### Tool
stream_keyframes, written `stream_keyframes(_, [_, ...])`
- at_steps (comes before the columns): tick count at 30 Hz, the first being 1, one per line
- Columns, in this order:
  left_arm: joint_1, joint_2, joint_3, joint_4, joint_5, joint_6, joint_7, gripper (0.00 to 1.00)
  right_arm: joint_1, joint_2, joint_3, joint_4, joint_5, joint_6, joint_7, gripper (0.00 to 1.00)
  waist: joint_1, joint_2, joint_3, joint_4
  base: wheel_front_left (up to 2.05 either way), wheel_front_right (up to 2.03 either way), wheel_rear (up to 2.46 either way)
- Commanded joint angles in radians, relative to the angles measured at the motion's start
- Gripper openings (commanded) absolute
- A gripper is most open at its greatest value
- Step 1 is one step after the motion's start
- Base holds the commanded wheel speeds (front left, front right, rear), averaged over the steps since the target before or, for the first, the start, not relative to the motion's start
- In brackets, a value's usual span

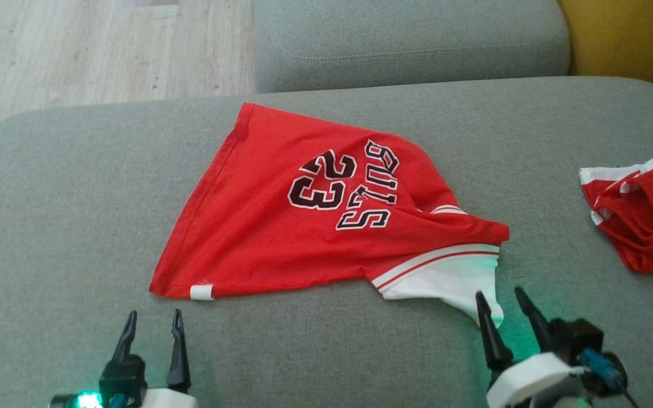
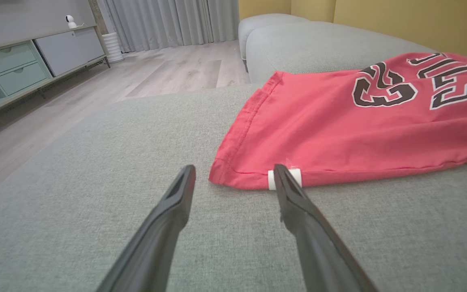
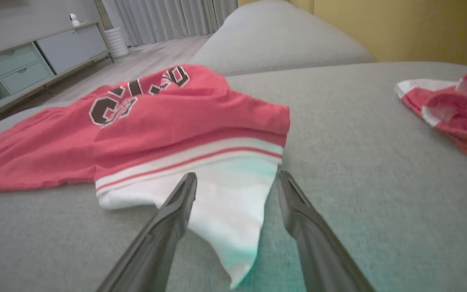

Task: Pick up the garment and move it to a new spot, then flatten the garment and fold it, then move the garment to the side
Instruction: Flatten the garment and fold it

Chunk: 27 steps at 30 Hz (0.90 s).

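Grey sofa cushion under everything, broad and plain to either side of the fingers.

Red garment, a number 23 jersey, spread in one layer just ahead of both pairs of fingers, print up. Not square: a hem corner near the left fingers, the other end bunched and twisted toward the right fingers, with a white trimmed panel tapering to a point there. Judged laid out and part-flattened, not folded. Left to do, by the look of it: smoothing the bunched end, folding, shifting aside. Already at its new spot or not: cannot tell.

Left gripper released, fingers spread, tips just short of the near hem, one tip close to the small white tag; contact unclear. Right gripper also released, fingers spread astride the white point, clasping nothing.

Around:
- Second grey cushion well beyond the fingertips.
- Wood floor beyond and left.
- Yellow wall beyond and right.
- Low cabinet and curtains far past the left fingers.
- Second red-and-white garment, crumpled, well out to the right of the right fingers. Likely in the way of any rightward set-down.
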Motion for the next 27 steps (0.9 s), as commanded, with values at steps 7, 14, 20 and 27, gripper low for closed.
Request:
stream_keyframes(7, [-0.026, -0.009, 0.006, -0.026, -0.003, -0.011, -0.005, 1.00, 0.028, -0.003, 0.017, 0.008, 0.003, -0.001, -0.006, 1.00, 0.0000, 0.0000, 0.022, 0.011, 0.00, 0.00, 0.00])
stream_keyframes(14, [-0.030, -0.012, 0.003, -0.019, -0.002, -0.021, -0.005, 1.00, 0.030, -0.003, 0.031, 0.043, 0.004, -0.001, -0.006, 1.00, 0.0000, 0.0000, 0.031, 0.015, 0.00, 0.00, 0.00])
stream_keyframes(20, [-0.041, -0.013, 0.001, -0.016, 0.000, -0.029, -0.005, 1.00, -0.003, -0.003, 0.034, 0.068, 0.006, -0.001, -0.006, 1.00, 0.0000, 0.0000, 0.039, 0.023, 0.00, 0.00, 0.00])
stream_keyframes(27, [-0.052, -0.014, 0.006, -0.004, -0.005, -0.043, -0.005, 1.00, -0.030, -0.003, 0.037, 0.070, 0.001, -0.001, -0.006, 0.00, 0.0000, 0.0000, 0.055, 0.026, 0.00, 0.00, 0.00])
